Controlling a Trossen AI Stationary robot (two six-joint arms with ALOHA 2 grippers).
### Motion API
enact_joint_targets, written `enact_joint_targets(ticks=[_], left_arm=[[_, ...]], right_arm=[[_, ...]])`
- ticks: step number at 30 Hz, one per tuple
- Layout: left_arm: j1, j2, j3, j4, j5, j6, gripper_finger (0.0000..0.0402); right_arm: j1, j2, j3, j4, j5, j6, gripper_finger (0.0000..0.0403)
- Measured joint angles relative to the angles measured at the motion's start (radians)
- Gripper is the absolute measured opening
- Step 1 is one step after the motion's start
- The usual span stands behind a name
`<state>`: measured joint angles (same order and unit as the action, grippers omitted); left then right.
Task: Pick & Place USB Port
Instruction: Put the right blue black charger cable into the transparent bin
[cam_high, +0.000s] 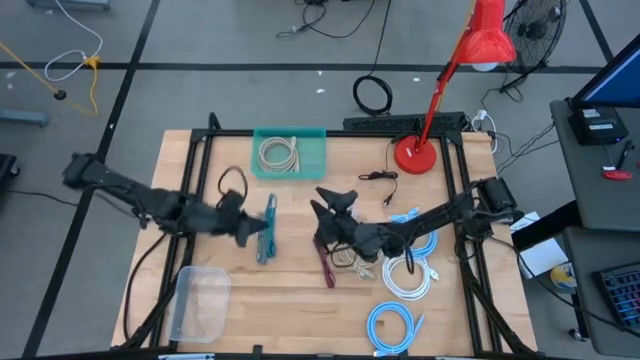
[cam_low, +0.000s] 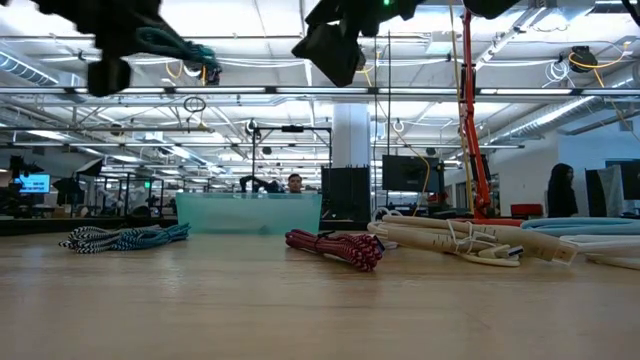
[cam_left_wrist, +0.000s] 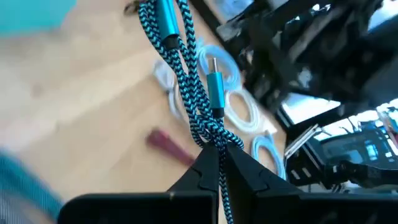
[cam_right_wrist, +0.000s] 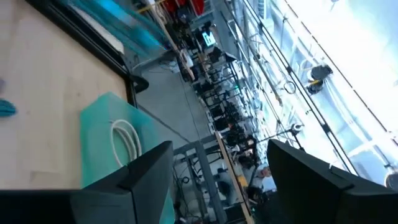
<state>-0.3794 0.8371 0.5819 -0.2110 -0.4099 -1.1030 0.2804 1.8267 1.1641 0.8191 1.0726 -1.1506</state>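
Table (cam_high: 300, 300): teal bin (cam_high: 290, 152) sits at 12 o'clock. Your left hand (cam_high: 250, 228) is clamped on the teal braided USB cable (cam_high: 267, 228), lifted, long axis 12-to-6. Bin lies toward 1 o'clock from it. Right hand (cam_high: 328, 203) hangs partly open, empty, above the red cable (cam_high: 327, 267).

A wooden table (cam_high: 290, 300) carries a teal bin (cam_high: 290, 153) at the far edge, a red lamp base (cam_high: 413, 155), a small black cable (cam_high: 379, 176), a clear tub (cam_high: 200, 300) at the near left, a dark red cable (cam_high: 326, 265) mid-table, and white cables (cam_high: 404, 277) and light blue cables (cam_high: 390, 325) on the right.
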Motion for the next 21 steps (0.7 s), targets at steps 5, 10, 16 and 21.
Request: enact_joint_targets(ticks=[5,10,16,21], left_arm=[[-0.273,0.052,0.000,-0.120,-0.243,-0.341,0.0006],[-0.495,0.156,0.000,-0.126,-0.436,-0.633,0.0006],[-0.656,0.328,0.000,-0.027,-0.508,-0.897,0.0006],[-0.728,0.458,0.096,-0.117,-0.479,-1.100,0.0006]], right_arm=[[-0.030,-0.004,0.000,0.007,-0.025,0.035,0.0252],[-0.054,-0.045,-0.001,0.033,-0.030,0.038,0.0252],[-0.094,-0.117,-0.051,0.033,-0.085,0.061,0.0251],[-0.130,-0.181,-0.105,0.030,-0.154,0.113,0.0251]])
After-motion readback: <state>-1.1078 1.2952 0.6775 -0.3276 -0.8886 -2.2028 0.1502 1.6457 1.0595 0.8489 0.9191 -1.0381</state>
